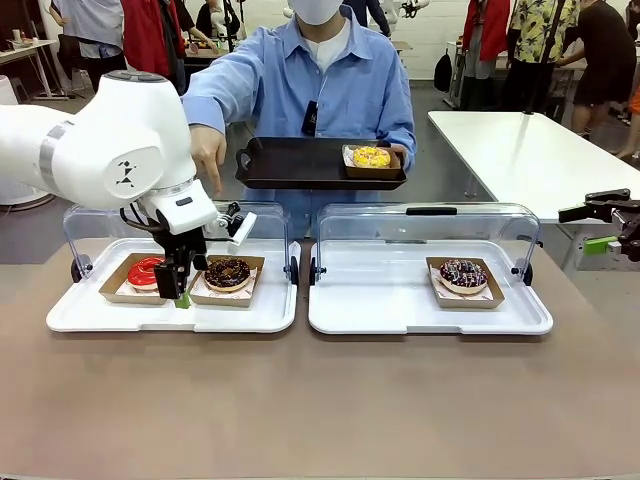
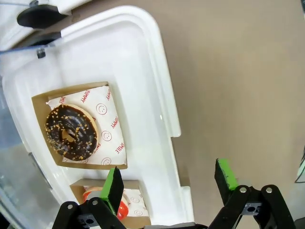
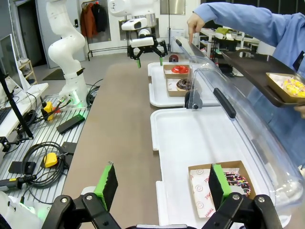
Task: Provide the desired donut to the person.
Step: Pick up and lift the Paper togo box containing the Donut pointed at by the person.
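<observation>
Robot's left hand (image 1: 185, 285), released and empty, hangs over the front rim of the left white tray (image 1: 170, 322), between its red donut (image 1: 145, 272) and chocolate donut (image 1: 228, 272). Behind that tray, the person (image 1: 330, 90) points a finger (image 1: 214, 185) downward and holds a black tray (image 1: 290, 165) bearing a yellow donut (image 1: 371, 156). Right hand (image 3: 162, 180), likewise released, hovers over the surface (image 1: 320, 400), well right of that tray

I see the person (image 1: 330, 85) pointing one finger down over the left white tray (image 1: 170, 320). There a chocolate donut (image 1: 228, 272) lies flat beside a red donut (image 1: 143, 272).
</observation>
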Tool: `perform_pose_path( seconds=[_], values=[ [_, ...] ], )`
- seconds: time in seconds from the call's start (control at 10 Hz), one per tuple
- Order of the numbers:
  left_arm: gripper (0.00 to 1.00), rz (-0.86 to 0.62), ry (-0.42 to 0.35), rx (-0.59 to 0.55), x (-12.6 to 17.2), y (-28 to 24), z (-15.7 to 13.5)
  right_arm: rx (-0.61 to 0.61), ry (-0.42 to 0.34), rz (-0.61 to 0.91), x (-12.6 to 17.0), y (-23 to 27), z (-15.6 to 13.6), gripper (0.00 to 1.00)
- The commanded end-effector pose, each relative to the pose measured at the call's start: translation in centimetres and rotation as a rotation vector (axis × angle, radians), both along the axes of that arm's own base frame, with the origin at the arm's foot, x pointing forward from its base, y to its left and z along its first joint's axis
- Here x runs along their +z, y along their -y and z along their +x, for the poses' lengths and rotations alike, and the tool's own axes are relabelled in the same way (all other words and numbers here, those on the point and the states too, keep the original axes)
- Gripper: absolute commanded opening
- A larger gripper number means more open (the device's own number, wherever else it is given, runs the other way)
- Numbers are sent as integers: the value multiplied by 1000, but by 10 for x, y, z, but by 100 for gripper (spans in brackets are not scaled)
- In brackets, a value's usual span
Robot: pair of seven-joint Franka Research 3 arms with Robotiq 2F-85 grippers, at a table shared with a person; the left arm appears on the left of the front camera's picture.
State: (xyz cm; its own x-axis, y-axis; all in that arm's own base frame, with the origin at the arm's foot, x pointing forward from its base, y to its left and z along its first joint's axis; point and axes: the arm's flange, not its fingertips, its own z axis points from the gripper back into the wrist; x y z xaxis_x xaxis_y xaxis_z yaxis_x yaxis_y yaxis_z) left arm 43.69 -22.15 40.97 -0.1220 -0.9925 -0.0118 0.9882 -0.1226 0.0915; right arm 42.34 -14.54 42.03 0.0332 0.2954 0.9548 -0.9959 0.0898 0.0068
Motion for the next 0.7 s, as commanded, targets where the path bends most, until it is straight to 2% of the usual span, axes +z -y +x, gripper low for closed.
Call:
perform_pose_path(
  seconds=[0.0,0.3,0.6],
  values=[
    [100,-29,-38,-5,-6,-4,27,0,3,6,-1,0,-2,100],
    [100,-41,-88,19,-24,-13,57,0,3,6,-1,0,-2,100],
    [100,-35,-122,20,-47,-17,68,0,3,6,-1,0,-2,100]
  ],
)
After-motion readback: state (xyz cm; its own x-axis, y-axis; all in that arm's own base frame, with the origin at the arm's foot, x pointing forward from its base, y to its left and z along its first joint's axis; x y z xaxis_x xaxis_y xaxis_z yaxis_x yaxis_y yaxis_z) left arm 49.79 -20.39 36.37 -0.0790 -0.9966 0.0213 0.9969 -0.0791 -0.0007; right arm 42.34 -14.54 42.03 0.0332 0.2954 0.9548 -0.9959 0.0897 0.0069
